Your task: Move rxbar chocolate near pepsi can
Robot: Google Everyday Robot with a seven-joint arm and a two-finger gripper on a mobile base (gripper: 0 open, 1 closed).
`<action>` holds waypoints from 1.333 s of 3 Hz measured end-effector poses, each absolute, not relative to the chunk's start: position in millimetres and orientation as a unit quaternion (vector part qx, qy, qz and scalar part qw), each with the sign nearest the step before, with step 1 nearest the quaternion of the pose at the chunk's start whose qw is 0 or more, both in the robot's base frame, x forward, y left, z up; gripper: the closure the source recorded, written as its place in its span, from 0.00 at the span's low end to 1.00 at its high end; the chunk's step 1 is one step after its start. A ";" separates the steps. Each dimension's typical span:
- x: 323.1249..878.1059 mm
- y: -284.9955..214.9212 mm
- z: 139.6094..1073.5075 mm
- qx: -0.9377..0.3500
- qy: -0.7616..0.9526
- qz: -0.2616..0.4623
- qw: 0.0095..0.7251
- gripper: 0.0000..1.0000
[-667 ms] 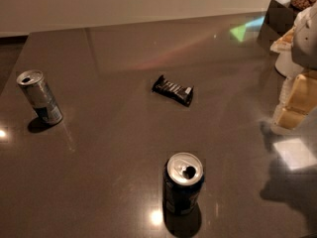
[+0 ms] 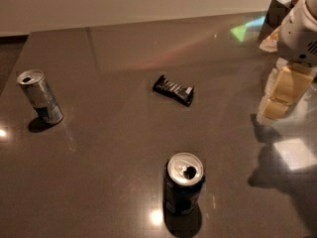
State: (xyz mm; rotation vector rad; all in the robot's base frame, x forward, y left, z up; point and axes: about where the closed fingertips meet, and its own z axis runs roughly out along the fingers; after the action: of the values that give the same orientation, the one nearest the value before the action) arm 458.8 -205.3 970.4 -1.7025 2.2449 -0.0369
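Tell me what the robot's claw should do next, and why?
Probably swing the claw left toward the rxbar chocolate. The claw hangs at the right side of the table, well apart from the bar, which lies flat in the middle, untouched. The pepsi can stands nearer the camera, so the bar likely has to be reached first.

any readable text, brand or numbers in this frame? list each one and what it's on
Nothing reads clearly.
rxbar chocolate: white lettering on the black wrapper, too blurred to read.
pepsi can: dark blue side, no legible print.
silver-and-blue can: markings too blurred to read.
gripper, at the right edge over the table: no marking visible.
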 end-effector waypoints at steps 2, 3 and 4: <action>516.6 -167.3 934.8 -0.588 0.792 0.019 0.162 0.00; 540.2 -148.5 916.5 -0.583 0.794 0.030 0.172 0.00; 574.8 -128.2 894.6 -0.570 0.800 0.044 0.182 0.00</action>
State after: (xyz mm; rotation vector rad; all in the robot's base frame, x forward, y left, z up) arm 574.8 -128.2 894.6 -1.6089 2.2591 0.1242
